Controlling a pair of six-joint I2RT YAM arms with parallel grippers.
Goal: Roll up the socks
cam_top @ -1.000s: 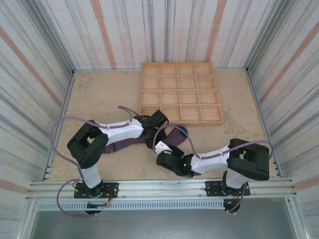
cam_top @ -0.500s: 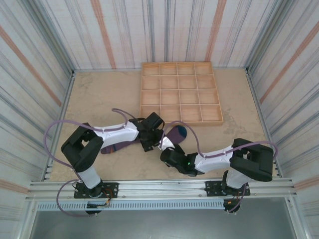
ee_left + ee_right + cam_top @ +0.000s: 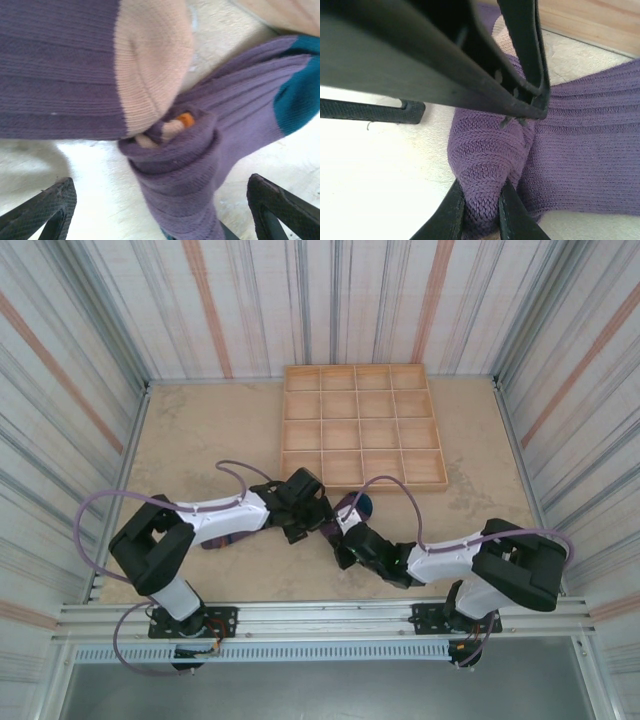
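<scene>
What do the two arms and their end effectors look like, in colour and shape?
The left arm and the right arm have white links between bulky black joints. A lilac cable loops along each. The left end effector and the right end effector have slim black fingers with cross-hatched pads.

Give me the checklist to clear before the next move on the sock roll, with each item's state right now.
1. Hold: right gripper jaws pinch the roll: ok.
2. Free arm: left gripper jaws wide open, straddling the roll, gripping nothing: ok.
3. Rolling done: not ok; the peach end and teal patch lie unrolled.
4. Roll tight: cannot tell; an orange cuff peeks from its middle.
5. Room between grippers: not ok; they crowd together over the roll.
</scene>
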